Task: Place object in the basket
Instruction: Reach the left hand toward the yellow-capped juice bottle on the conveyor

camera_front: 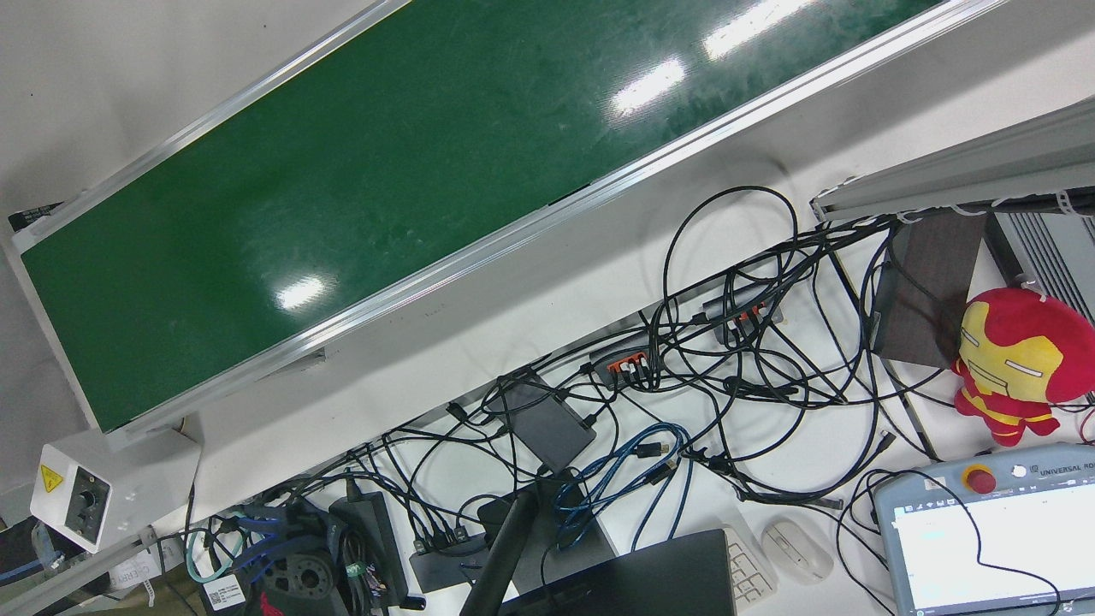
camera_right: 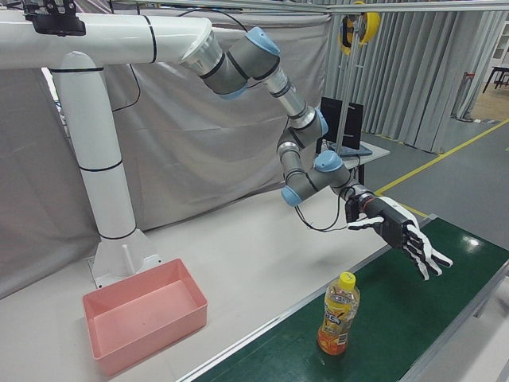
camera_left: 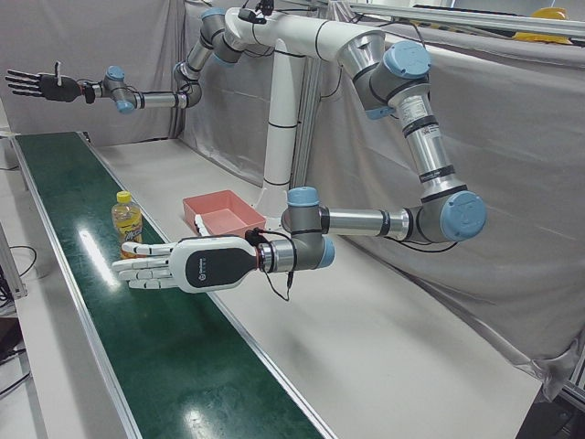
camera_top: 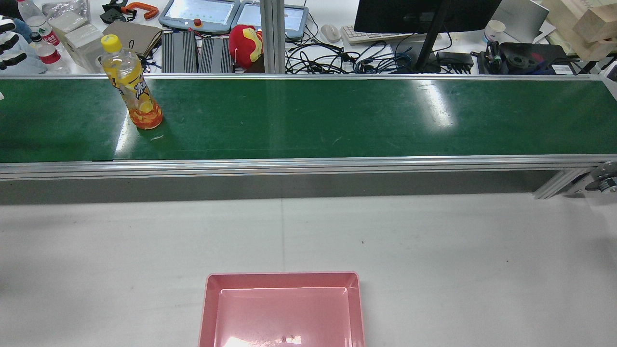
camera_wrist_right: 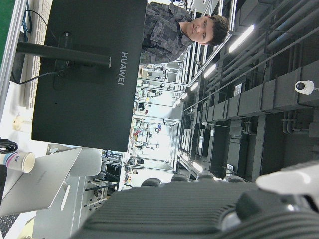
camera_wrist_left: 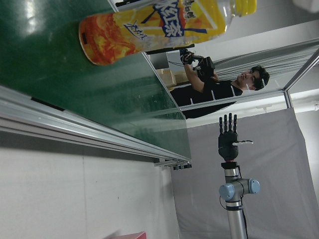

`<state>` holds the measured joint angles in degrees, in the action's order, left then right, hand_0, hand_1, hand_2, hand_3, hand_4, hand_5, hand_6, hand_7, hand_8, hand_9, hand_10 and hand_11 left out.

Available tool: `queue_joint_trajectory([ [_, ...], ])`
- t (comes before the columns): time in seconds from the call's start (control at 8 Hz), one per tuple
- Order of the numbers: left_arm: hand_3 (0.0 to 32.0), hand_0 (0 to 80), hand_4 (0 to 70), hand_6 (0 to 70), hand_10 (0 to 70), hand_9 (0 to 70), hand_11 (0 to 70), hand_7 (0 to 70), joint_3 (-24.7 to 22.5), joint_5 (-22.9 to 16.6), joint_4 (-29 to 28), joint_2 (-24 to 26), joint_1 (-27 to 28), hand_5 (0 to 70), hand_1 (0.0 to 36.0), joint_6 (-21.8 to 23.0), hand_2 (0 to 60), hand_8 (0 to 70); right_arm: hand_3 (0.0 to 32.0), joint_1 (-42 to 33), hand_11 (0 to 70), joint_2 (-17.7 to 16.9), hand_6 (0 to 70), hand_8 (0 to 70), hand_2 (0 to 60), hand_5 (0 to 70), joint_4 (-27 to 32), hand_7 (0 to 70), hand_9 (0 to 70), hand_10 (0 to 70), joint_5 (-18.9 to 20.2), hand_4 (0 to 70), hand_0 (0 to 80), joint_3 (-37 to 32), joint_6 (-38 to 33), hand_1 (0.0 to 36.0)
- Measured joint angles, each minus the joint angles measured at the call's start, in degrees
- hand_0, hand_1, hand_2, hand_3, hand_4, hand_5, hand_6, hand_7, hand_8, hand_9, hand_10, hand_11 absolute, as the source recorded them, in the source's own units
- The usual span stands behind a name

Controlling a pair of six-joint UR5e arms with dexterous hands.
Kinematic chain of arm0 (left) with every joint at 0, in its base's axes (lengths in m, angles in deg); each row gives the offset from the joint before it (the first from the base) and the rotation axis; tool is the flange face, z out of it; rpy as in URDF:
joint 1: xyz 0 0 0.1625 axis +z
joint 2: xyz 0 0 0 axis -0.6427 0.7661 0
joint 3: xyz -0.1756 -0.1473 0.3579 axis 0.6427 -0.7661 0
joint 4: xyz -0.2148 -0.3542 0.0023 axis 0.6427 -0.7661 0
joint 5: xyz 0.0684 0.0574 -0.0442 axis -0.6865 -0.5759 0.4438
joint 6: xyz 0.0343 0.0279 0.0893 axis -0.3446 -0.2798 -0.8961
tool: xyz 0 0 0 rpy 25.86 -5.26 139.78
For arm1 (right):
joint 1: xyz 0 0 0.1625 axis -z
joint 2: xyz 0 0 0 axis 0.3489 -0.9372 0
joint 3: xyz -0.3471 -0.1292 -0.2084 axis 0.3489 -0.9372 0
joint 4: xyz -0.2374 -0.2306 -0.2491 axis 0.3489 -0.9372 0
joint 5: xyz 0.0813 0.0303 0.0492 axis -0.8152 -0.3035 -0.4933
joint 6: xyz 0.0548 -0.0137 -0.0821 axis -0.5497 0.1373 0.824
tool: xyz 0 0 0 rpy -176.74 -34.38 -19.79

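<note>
The yellow-capped bottle (camera_right: 338, 313) is shown upright on the green belt (camera_top: 337, 115), just below and beside the left hand (camera_right: 406, 239), held flat, fingers spread, nothing grasped; the right hand (camera_left: 41, 85), likewise open and empty, is seen far from the bottle, the pink basket (camera_top: 282, 275) set well apart on the desk (camera_top: 434, 241)

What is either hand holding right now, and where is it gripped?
Nothing is held. The left hand is open beside the bottle; the right hand is open, far up the belt.

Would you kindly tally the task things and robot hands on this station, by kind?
Yellow-capped plastic drink bottle: 1
Pink plastic basket: 1
Robot hands, both open: 2, the left hand and the right hand
Total: 4
</note>
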<state>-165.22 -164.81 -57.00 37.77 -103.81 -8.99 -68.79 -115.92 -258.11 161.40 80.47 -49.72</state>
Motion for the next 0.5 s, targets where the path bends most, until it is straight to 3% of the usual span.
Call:
queue_joint_trajectory([
  [0.5,0.0,53.0,4.9,0.0,8.6,7.3,14.2,0.0,0.61,2.81,4.97,6.88,6.11,24.4,11.9,-0.56,0.0,5.8,0.0,0.00,0.0,0.01,0.0,0.0,0.0,0.0,0.00,0.0,0.0,0.0,0.00,0.0,0.0,0.06,0.01,0.0],
])
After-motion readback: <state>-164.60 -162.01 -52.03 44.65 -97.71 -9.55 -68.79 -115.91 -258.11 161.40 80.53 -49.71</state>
